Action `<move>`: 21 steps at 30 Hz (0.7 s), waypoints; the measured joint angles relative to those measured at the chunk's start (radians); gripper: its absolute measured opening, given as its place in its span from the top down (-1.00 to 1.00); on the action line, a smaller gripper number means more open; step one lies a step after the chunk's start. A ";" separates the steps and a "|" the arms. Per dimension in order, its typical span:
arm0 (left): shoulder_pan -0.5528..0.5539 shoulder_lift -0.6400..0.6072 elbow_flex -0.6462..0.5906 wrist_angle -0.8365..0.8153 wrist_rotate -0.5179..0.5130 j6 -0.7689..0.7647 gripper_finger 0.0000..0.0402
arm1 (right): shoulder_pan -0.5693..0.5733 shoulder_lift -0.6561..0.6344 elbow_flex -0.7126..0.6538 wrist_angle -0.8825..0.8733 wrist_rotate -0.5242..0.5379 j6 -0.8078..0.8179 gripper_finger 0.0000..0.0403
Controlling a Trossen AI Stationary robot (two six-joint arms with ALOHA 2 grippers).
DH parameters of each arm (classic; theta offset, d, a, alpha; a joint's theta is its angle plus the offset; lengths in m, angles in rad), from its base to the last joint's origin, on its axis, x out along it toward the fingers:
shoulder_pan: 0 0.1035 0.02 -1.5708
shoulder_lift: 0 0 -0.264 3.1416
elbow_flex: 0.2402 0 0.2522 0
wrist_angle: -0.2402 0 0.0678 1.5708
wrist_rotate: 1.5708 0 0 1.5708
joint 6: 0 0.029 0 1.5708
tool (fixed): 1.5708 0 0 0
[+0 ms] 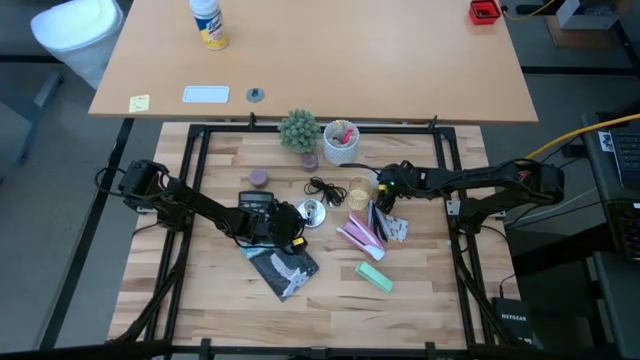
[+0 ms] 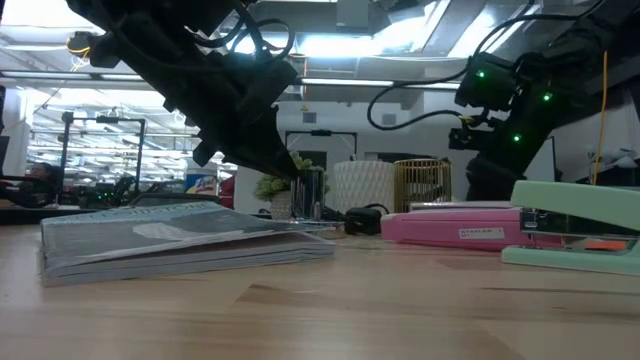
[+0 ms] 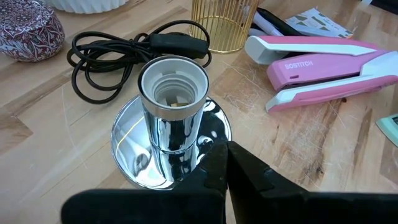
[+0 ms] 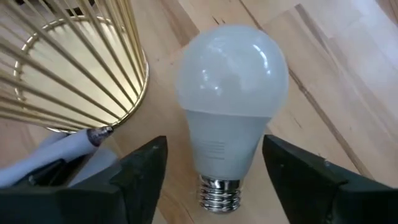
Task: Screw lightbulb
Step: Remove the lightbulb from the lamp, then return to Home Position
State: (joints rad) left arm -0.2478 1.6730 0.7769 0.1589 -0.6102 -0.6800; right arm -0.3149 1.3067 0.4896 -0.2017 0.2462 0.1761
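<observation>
The lightbulb (image 4: 230,99), a frosted white globe with a silver screw end (image 4: 219,193), lies on its side on the wood table, with the screw end toward my right gripper. My right gripper (image 4: 214,168) is open, one finger on either side of the bulb's neck, with wood showing between at least one finger and the bulb. In the high view my right gripper (image 1: 385,192) covers the bulb. The lamp base (image 3: 171,124), a shiny silver disc with an upright open socket (image 3: 173,81), stands on the table. My left gripper (image 3: 225,155) is shut above the disc's near rim. My left gripper's shut fingertips (image 3: 217,152) hover above the near rim of the silver disc (image 3: 208,130), slanting down from the table's left. The lamp base stands flat on the table with its socket upright and empty.
A gold wire cup (image 4: 68,62) stands right beside the bulb. The lamp's black cord (image 3: 106,56) lies coiled behind the base. A pink stapler (image 3: 323,62), a green stapler (image 1: 375,275), a booklet (image 1: 283,268) and a calculator (image 1: 258,203) lie around.
</observation>
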 joint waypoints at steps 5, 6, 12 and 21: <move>0.000 0.000 0.000 0.005 0.000 0.000 1.00 | 0.000 0.000 0.001 -0.007 0.000 0.002 -0.42; 0.000 0.000 0.000 0.009 0.000 0.000 1.00 | 0.000 0.000 0.008 -0.021 0.000 0.002 -0.43; 0.000 -0.037 0.000 0.009 -0.001 0.038 1.00 | 0.000 0.000 0.144 -0.272 -0.020 -0.051 -0.41; 0.000 -0.313 0.000 -0.020 -0.052 0.319 1.00 | 0.000 -0.037 0.450 -0.592 0.004 -0.164 -0.41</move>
State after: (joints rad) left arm -0.2481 1.3602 0.7765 0.1385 -0.6617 -0.3612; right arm -0.3145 1.2702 0.9393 -0.7938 0.2506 0.0125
